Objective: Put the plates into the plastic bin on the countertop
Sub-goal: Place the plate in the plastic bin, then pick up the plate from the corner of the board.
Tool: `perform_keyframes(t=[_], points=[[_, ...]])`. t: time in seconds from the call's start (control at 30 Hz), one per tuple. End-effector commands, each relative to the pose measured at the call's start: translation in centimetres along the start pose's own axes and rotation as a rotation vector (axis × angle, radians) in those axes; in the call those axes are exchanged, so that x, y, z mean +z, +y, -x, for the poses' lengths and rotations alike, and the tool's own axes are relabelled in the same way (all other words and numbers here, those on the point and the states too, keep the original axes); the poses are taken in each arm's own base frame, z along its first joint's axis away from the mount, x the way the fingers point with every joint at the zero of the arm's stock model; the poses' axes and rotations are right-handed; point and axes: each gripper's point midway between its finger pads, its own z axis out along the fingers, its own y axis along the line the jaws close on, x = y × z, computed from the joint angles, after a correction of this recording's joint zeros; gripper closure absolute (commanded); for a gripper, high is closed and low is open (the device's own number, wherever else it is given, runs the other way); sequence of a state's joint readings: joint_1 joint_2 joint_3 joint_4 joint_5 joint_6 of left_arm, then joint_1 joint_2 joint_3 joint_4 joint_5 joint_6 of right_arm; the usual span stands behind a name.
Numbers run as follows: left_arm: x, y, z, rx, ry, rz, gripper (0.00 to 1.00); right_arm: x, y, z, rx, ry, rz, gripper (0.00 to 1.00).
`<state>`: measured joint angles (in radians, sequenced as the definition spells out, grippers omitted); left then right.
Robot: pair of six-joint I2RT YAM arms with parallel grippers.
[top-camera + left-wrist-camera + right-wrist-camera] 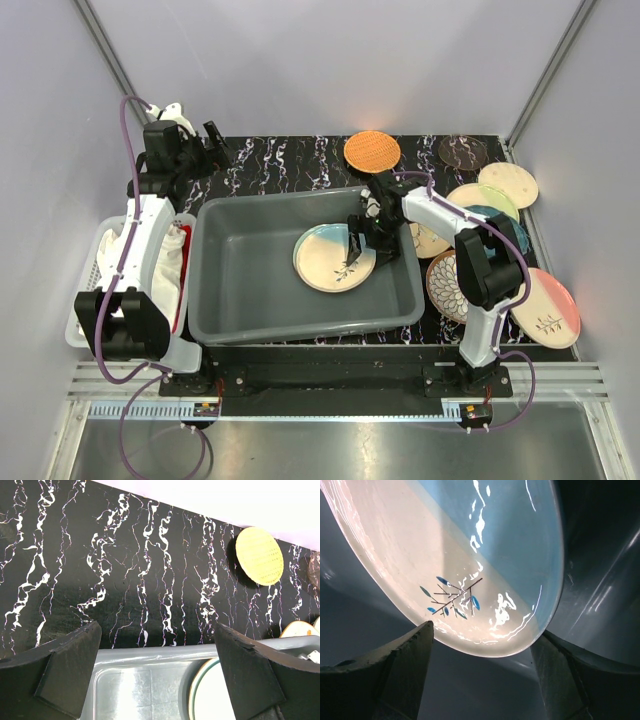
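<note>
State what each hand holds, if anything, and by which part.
Nothing is held. The right hand is open by the rim of the cream-and-blue plate in the bin; the left hand is open, empty.

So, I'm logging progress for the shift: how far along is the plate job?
Done: one cream-and-blue plate lies in the grey bin. In hand: the right claw hangs open at its rim; the left claw is open and empty. Left: about eight more on the countertop, from the orange woven plate to the cream-and-pink plate.
</note>
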<state>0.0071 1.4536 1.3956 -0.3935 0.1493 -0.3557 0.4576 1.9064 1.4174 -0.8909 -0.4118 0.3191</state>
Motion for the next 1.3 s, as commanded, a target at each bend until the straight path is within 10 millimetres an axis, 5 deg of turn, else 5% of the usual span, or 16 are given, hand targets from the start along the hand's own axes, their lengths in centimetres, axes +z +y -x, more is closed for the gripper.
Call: perform_keyframes(t=[0.0,0.53,0.87,1.03,1.27], points=[[-0.5,-0.9,2.1,0.023,-0.072,-0.026,0.01,-4.6,-0.2,0.8,-0.021,-0.093,-0.08,0.14],[-0.7,-1.1,2.1,0.022,-0.073,-0.035,0.01,-9.4,3.3,2.7,-0.075,-0.229,-0.017,0.12],[-0.7,-1.2,2.5,0.019,-0.079,-0.036,0.01,-16.9,8.5,7.7,-0.151,-0.486,0.07,0.12],[-0.4,-1.2,3.2,0.022,-0.093,-0.025,0.01,-20.2,9.6,10.6,-0.171,-0.598,0.086,0.11],[-1.3,-0.5,5.0,0.044,-0.151,0.032,0.01,-22.7,3.6,18.1,-0.062,-0.704,0.061,0.12]])
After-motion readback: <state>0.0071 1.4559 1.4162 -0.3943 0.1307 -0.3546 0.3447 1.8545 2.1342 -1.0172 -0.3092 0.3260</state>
